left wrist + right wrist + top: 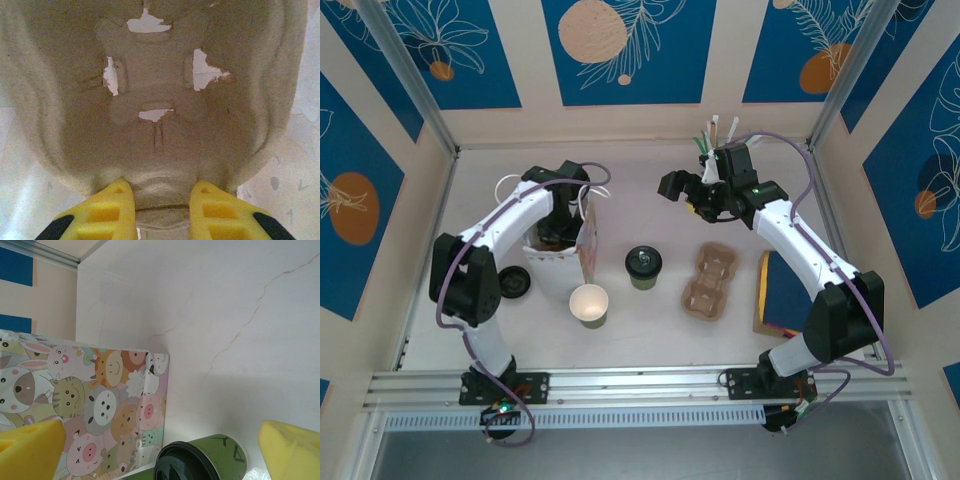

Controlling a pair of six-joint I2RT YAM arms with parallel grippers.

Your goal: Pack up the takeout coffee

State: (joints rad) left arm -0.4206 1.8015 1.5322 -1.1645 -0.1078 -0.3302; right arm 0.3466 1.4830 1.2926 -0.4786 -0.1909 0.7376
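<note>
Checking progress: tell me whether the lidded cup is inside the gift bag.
No, the takeout coffee stands on the table beside the gift bag.

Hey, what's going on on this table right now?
The left gripper is clamped on the rim of a pulp cup carrier and appears to be reaching down into the gift bag. The right gripper hangs open over the table. It is clear of the lidded takeout coffee, which stands untouched between the bag and a second carrier. A lidless green cup and a loose black lid sit near the bag.
</note>
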